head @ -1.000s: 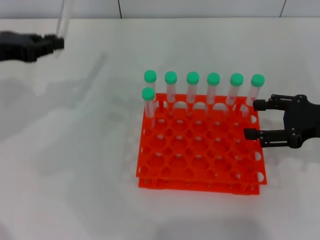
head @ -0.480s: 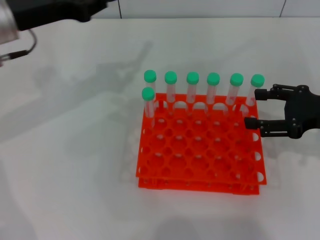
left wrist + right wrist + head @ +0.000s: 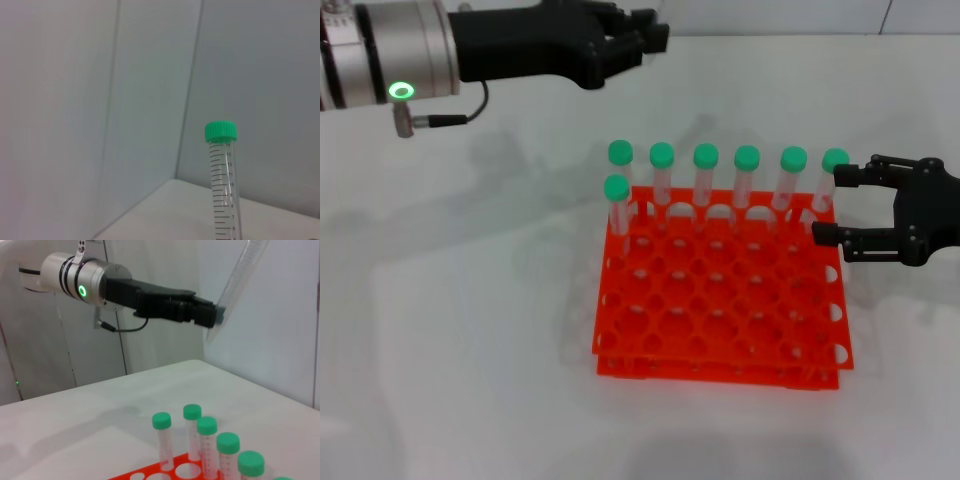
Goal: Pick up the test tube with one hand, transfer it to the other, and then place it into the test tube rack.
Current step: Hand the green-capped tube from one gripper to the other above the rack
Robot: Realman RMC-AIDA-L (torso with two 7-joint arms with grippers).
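So the left gripper (image 3: pixel 655 38) has swung in from the far left edge over the last second and now sits high above the counter (image 3: pixel 470 330), behind the test tube rack (image 3: pixel 720 300). It's clamped on the test tube (image 3: pixel 239 280), which you can't really make out from the head view, but the right wrist view shows it sticking up at a slant from the fingertips, and the left wrist view shows the green cap end pointing up. That tells me the pickup is done and we're heading into the handoff.

The right gripper (image 3: pixel 838 205) has crept up a little along the rack's right edge, fingers spread wide with nothing between them. One finger is just beside the cap of the rightmost racked tube (image 3: pixel 834 160), so that's the thing I'd watch if it lifts or turns.

Room-wise: the back row is full with six tubes, plus one more in the second row on the left. Everything else in the rack looks free. Plenty of bare counter to the left and in front, and the air above the rack is clear for the two grippers to meet.
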